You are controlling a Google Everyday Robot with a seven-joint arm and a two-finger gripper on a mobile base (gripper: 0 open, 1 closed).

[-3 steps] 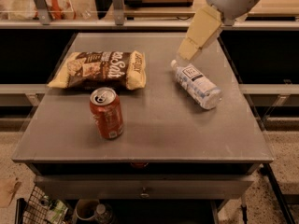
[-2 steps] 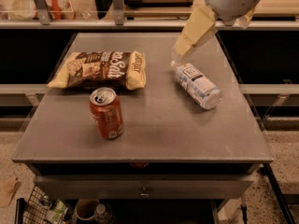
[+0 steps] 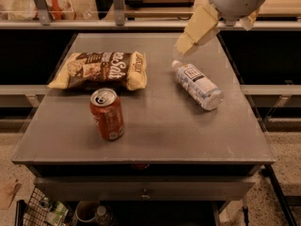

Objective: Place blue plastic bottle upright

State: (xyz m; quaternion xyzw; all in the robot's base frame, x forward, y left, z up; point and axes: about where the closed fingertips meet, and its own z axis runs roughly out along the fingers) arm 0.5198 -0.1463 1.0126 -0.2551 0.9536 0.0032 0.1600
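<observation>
The blue plastic bottle lies on its side on the right part of the grey table. Its white cap points to the back left and its white-and-blue label faces up. My gripper hangs above the table's back right, above and behind the bottle and apart from it. One long cream finger points down toward the cap end, and the other finger shows only as a short stub to the right. The fingers stand apart and hold nothing.
A red soda can stands upright at the front left. A bag of chips lies flat at the back left. Shelving and a rail run behind the table. A wire basket sits on the floor in front.
My gripper has stayed at about the same height and place near the bottle's cap end. The bottle, can and chip bag have not moved.
</observation>
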